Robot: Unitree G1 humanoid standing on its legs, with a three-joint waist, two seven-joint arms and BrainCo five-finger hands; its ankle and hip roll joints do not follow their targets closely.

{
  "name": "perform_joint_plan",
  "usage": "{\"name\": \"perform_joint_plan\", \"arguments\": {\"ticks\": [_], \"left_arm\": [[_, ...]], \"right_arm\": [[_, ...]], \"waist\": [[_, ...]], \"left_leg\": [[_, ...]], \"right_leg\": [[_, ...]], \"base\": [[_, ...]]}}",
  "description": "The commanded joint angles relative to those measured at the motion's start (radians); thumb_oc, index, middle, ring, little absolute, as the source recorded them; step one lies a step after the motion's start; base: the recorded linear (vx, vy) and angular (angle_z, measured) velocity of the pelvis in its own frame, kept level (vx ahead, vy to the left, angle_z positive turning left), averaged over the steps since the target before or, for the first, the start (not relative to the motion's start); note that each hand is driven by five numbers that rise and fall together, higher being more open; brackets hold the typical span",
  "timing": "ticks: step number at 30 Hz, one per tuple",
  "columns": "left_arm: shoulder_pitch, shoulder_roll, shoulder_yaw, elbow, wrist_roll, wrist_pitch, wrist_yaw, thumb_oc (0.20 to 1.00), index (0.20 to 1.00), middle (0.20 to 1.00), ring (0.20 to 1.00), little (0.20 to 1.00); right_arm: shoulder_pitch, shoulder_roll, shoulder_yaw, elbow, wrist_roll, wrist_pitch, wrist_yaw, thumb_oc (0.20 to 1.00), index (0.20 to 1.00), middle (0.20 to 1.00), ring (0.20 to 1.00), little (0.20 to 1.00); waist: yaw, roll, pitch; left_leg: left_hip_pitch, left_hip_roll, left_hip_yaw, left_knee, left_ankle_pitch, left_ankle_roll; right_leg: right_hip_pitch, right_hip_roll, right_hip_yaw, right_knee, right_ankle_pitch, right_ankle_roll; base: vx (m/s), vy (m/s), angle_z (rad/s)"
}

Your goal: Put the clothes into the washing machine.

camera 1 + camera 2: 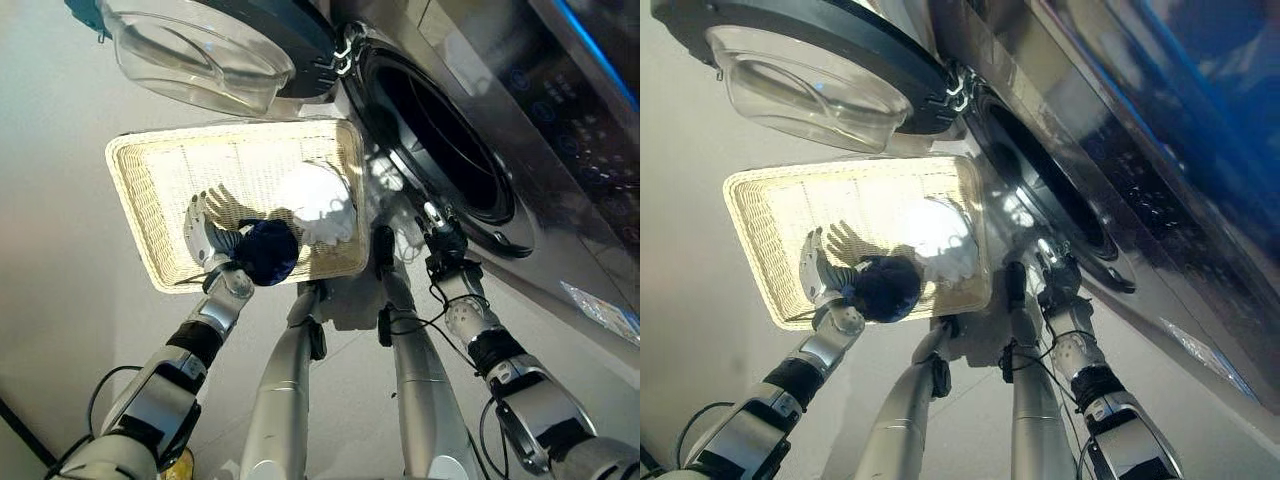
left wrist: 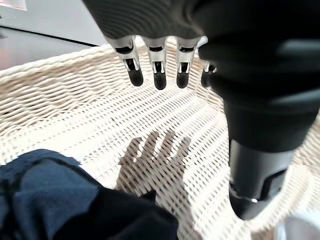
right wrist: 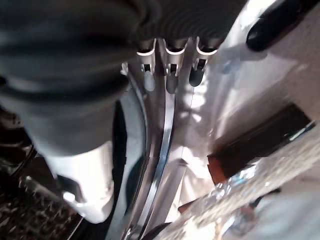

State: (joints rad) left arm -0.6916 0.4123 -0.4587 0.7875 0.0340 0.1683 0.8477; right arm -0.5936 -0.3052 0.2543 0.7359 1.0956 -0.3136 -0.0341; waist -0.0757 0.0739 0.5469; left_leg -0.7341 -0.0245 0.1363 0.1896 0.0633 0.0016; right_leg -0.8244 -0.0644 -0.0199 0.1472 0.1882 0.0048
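A dark navy cloth (image 1: 268,250) lies bunched at the near edge of a white wicker basket (image 1: 130,200), with a white cloth (image 1: 318,205) just past it toward the washing machine. My left hand (image 1: 203,232) hovers over the basket floor beside the navy cloth (image 2: 50,195), fingers (image 2: 159,75) straight and open, holding nothing. My right hand (image 1: 440,240) is at the lower rim of the washer's round drum opening (image 1: 440,140); its fingers (image 3: 170,75) are straight against the metal rim, and it holds nothing.
The washer's door (image 1: 200,50), with a clear bowl-shaped window, stands swung open over the basket's far side. The basket sits on a pale floor right against the machine's front (image 1: 560,230).
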Motion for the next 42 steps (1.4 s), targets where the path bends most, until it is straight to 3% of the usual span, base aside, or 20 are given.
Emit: {"name": "perform_joint_plan", "arguments": {"ticks": [1,3,6,8,13,14,15,18,19,21,23,24,25,27,28,37,42], "left_arm": [[0.019,0.049,0.002,0.049,0.033,0.093,-0.119,1.000,1.000,1.000,1.000,1.000],[0.014,0.052,-0.038,0.116,0.014,0.149,-0.252,1.000,1.000,1.000,1.000,1.000],[0.001,0.054,-0.073,0.178,-0.009,0.169,-0.333,1.000,1.000,1.000,1.000,1.000],[-0.011,0.049,-0.083,0.213,-0.035,0.162,-0.395,1.000,1.000,1.000,1.000,1.000],[-0.018,0.048,-0.088,0.221,-0.049,0.163,-0.415,1.000,1.000,1.000,1.000,1.000],[-0.052,0.040,-0.103,0.255,-0.112,0.178,-0.553,1.000,1.000,1.000,1.000,1.000],[-0.061,0.030,-0.106,0.260,-0.143,0.183,-0.606,1.000,1.000,1.000,1.000,1.000],[-0.071,0.019,-0.113,0.247,-0.171,0.178,-0.624,1.000,1.000,1.000,1.000,1.000],[-0.075,0.016,-0.116,0.239,-0.180,0.177,-0.637,0.881,0.881,0.881,0.881,0.881],[-0.076,0.016,-0.117,0.230,-0.186,0.176,-0.642,0.856,0.856,0.856,0.856,0.856],[-0.080,0.019,-0.119,0.203,-0.191,0.175,-0.648,0.639,0.639,0.639,0.639,0.639],[-0.080,0.020,-0.120,0.200,-0.190,0.175,-0.647,0.639,0.639,0.639,0.639,0.639],[-0.081,0.022,-0.121,0.192,-0.176,0.175,-0.643,0.589,0.589,0.589,0.589,0.589],[-0.086,0.026,-0.128,0.181,-0.167,0.170,-0.625,0.263,0.263,0.263,0.263,0.263],[-0.087,0.027,-0.129,0.179,-0.165,0.167,-0.620,0.200,0.200,0.200,0.200,0.200],[-0.112,0.049,-0.090,0.118,-0.187,0.020,-0.386,0.200,0.200,0.200,0.200,0.200],[-0.099,0.071,-0.057,0.061,-0.161,-0.026,-0.301,0.200,0.200,0.200,0.200,0.200]], "right_arm": [[-0.006,-0.001,0.032,-0.047,-0.064,0.007,-0.012,1.000,1.000,1.000,1.000,1.000],[-0.003,-0.024,0.047,-0.042,-0.080,0.028,-0.002,1.000,1.000,1.000,1.000,1.000],[-0.010,-0.041,0.062,-0.034,-0.085,0.045,0.006,1.000,1.000,1.000,1.000,1.000],[-0.012,-0.050,0.078,-0.036,-0.104,0.057,0.003,1.000,1.000,1.000,1.000,1.000],[-0.013,-0.052,0.082,-0.038,-0.108,0.058,0.001,1.000,1.000,1.000,1.000,1.000],[-0.011,-0.055,0.095,-0.056,-0.126,0.072,-0.010,1.000,1.000,1.000,1.000,1.000],[-0.013,-0.053,0.099,-0.063,-0.139,0.078,-0.020,1.000,1.000,1.000,1.000,1.000],[-0.018,-0.050,0.109,-0.070,-0.163,0.081,-0.032,1.000,1.000,1.000,1.000,1.000],[-0.021,-0.049,0.113,-0.073,-0.172,0.080,-0.036,1.000,1.000,1.000,1.000,1.000],[-0.021,-0.049,0.116,-0.079,-0.176,0.083,-0.043,1.000,1.000,1.000,1.000,1.000],[-0.018,-0.050,0.120,-0.099,-0.182,0.092,-0.056,1.000,1.000,1.000,1.000,1.000],[-0.018,-0.051,0.120,-0.101,-0.182,0.092,-0.056,1.000,1.000,1.000,1.000,1.000],[-0.014,-0.051,0.119,-0.105,-0.184,0.092,-0.055,1.000,1.000,1.000,1.000,1.000],[-0.011,-0.049,0.122,-0.107,-0.185,0.090,-0.058,1.000,1.000,1.000,1.000,1.000],[-0.011,-0.049,0.122,-0.108,-0.185,0.090,-0.058,1.000,1.000,1.000,1.000,1.000],[0.004,-0.042,0.138,-0.115,-0.188,0.079,-0.069,1.000,1.000,1.000,1.000,1.000],[0.023,-0.039,0.128,-0.130,-0.176,0.067,-0.065,1.000,1.000,1.000,1.000,1.000]], "waist": [[0.016,-0.009,-0.027],[0.002,-0.010,-0.027],[-0.010,-0.012,-0.027],[-0.022,-0.014,-0.027],[-0.025,-0.014,-0.027],[-0.042,-0.017,-0.027],[-0.047,-0.017,-0.027],[-0.048,-0.015,-0.027],[-0.047,-0.013,-0.027],[-0.047,-0.012,-0.027],[-0.046,-0.010,-0.027],[-0.046,-0.010,-0.027],[-0.046,-0.009,-0.027],[-0.046,-0.008,-0.027],[-0.045,-0.008,-0.027],[-0.041,-0.021,-0.027],[-0.029,-0.026,-0.027]], "left_leg": [[-0.018,-0.003,-0.046,-0.046,0.055,-0.072],[-0.012,-0.001,-0.037,-0.046,0.049,-0.074],[-0.020,0.001,-0.028,-0.039,0.048,-0.076],[-0.029,0.002,-0.020,-0.030,0.045,-0.075],[-0.033,0.002,-0.018,-0.027,0.044,-0.075],[-0.049,0.003,-0.008,-0.021,0.042,-0.076],[-0.052,0.003,-0.005,-0.023,0.043,-0.075],[-0.051,0.002,-0.003,-0.034,0.046,-0.074],[-0.053,0.001,-0.003,-0.034,0.047,-0.075],[-0.054,0.001,-0.004,-0.036,0.049,-0.076],[-0.052,-0.001,-0.007,-0.041,0.053,-0.077],[-0.052,-0.001,-0.007,-0.042,0.053,-0.077],[-0.055,-0.001,-0.008,-0.041,0.054,-0.078],[-0.056,-0.001,-0.010,-0.041,0.055,-0.078],[-0.056,-0.001,-0.010,-0.042,0.056,-0.078],[-0.048,0.003,-0.019,-0.048,0.059,-0.077],[-0.031,0.000,-0.032,-0.050,0.059,-0.077]], "right_leg": [[-0.001,0.032,-0.041,0.071,-0.083,0.074],[0.002,0.035,-0.032,0.066,-0.087,0.076],[-0.006,0.038,-0.025,0.065,-0.084,0.075],[-0.017,0.041,-0.017,0.066,-0.083,0.074],[-0.021,0.041,-0.014,0.067,-0.084,0.074],[-0.037,0.045,-0.001,0.064,-0.081,0.073],[-0.040,0.048,0.004,0.061,-0.079,0.073],[-0.041,0.050,0.006,0.051,-0.075,0.074],[-0.041,0.048,0.007,0.048,-0.073,0.075],[-0.041,0.047,0.007,0.046,-0.071,0.076],[-0.040,0.047,0.008,0.042,-0.068,0.076],[-0.040,0.047,0.008,0.042,-0.068,0.076],[-0.041,0.046,0.008,0.040,-0.067,0.076],[-0.043,0.045,0.008,0.041,-0.066,0.076],[-0.043,0.045,0.008,0.041,-0.066,0.076],[-0.034,0.049,0.009,0.035,-0.064,0.073],[-0.014,0.047,-0.001,0.033,-0.063,0.070]], "base": [[-0.01,0.073,-0.04],[0.00,0.114,-0.11],[-0.01,0.093,-0.07],[-0.01,0.104,-0.08],[-0.01,0.036,-0.07],[-0.02,0.098,-0.01],[-0.02,0.106,0.00],[-0.01,0.004,-0.05],[-0.01,0.003,-0.11],[-0.01,0.005,-0.04],[0.00,0.000,0.00],[0.00,0.000,0.00],[0.00,0.000,0.00],[0.00,0.000,0.00],[0.00,0.000,0.00],[0.00,-0.010,0.01],[-0.02,-0.054,0.02]]}}
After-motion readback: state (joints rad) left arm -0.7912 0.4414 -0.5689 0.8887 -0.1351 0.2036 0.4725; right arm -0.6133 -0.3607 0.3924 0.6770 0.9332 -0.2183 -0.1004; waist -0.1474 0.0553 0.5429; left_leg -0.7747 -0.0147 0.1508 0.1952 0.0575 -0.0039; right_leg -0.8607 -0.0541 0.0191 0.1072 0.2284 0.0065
